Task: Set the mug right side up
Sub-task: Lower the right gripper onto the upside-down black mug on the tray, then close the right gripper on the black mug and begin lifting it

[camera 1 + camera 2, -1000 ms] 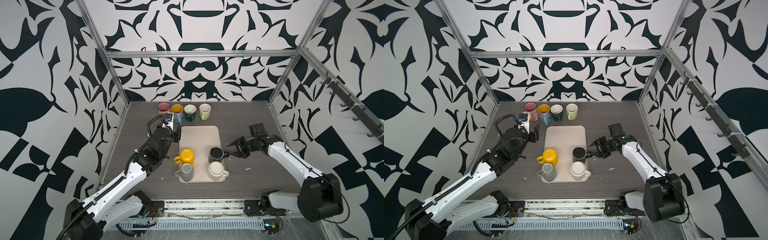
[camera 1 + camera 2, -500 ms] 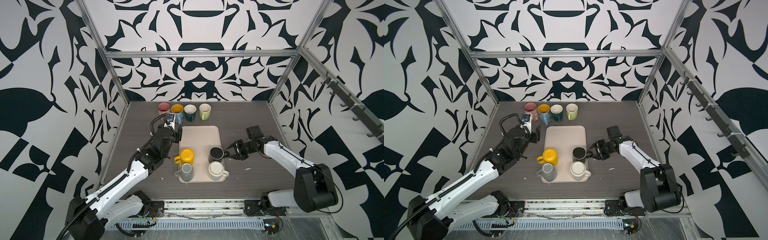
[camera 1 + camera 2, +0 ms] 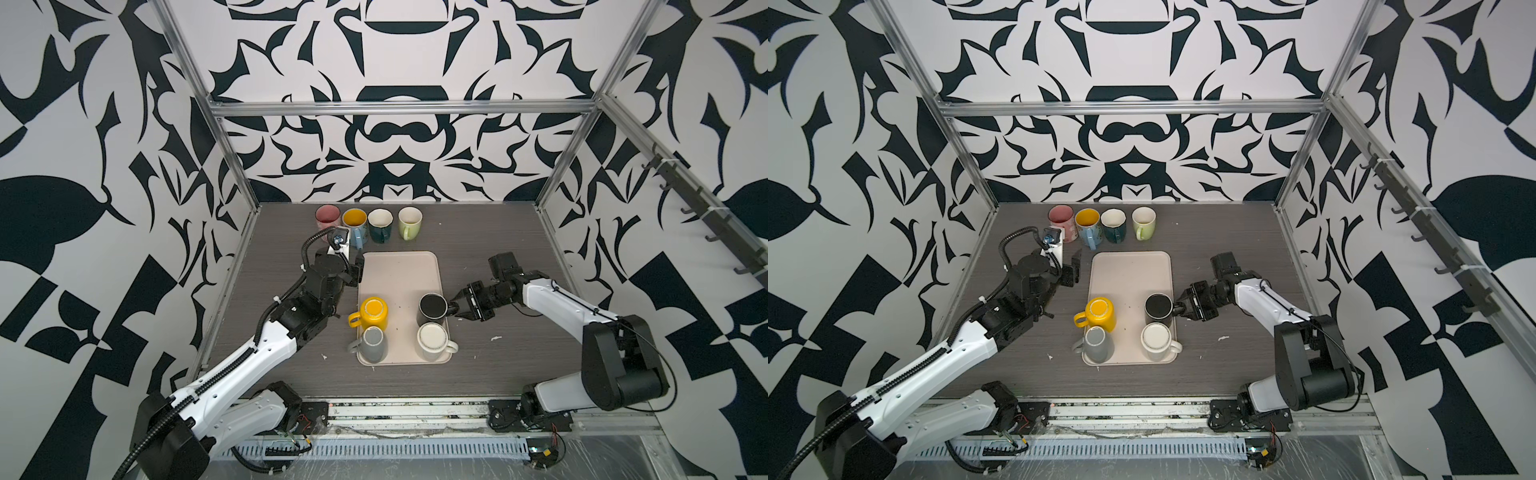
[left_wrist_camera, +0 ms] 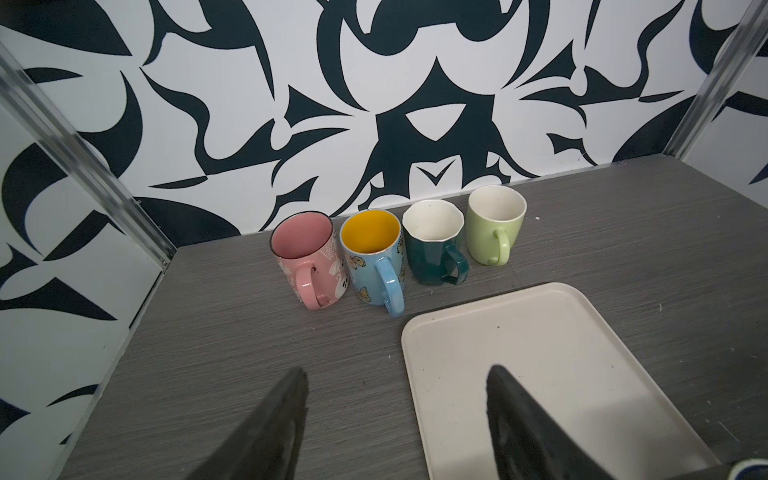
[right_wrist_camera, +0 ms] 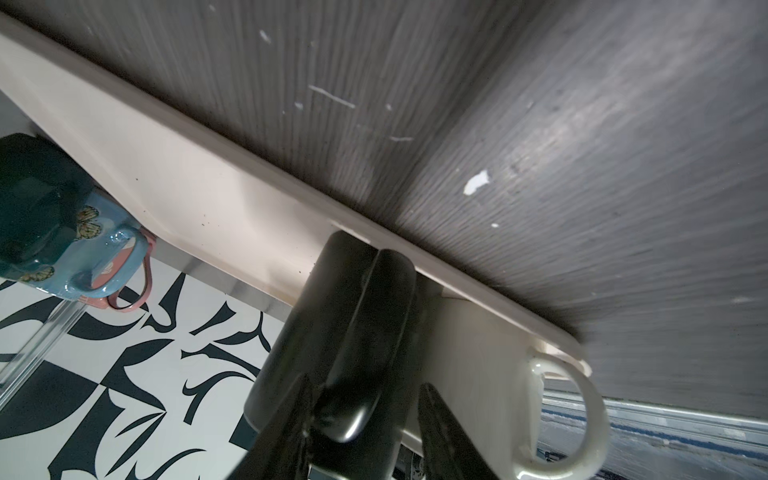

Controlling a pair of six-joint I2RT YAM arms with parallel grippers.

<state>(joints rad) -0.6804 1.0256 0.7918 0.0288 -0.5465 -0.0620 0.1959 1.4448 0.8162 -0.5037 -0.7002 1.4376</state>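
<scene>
1. Black mug (image 3: pixel 432 309) stands upside down at the right edge of the tray (image 3: pixel 399 270), its handle (image 5: pixel 374 324) pointing right.
2. Left claw (image 4: pixel 397 372) hangs wide open and empty over the table (image 4: pixel 208 332), near the tray's far left corner. It poses little risk there.
3. Cream mug (image 3: pixel 432 337) sits just beside it, so a careless swing while flipping could knock it.
4. Right claw (image 3: pixel 456 309) straddles the handle, partly open. Whether it pinches yet cannot be told. A loose hold on that glossy handle could let the mug twist or drop.
</scene>
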